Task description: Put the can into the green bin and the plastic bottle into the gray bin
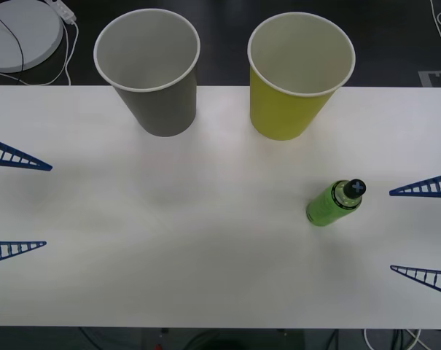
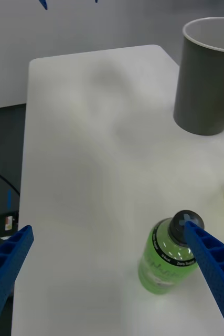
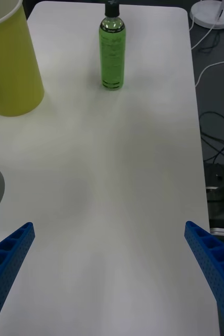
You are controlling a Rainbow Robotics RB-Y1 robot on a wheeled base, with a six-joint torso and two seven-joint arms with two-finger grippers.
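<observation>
1. Table white, holding two cups and one bottle.
2. Gray bin upright at far edge, left of centre; inside pale, nothing seen in it.
3. Green bin upright at far edge, right of centre, just beside gray bin but apart; inside pale, nothing seen in it.
4. Plastic bottle upright on table, black cap on, nearer than green bin, on the right side, not in either bin.
5. Right gripper at right edge, jaws wide open, holding nothing; bottle just left of its far finger, apart.
6. Left gripper at left edge, jaws wide open, holding nothing, well apart from bottle.
7. White round disc with cable on dark floor, far left.
</observation>
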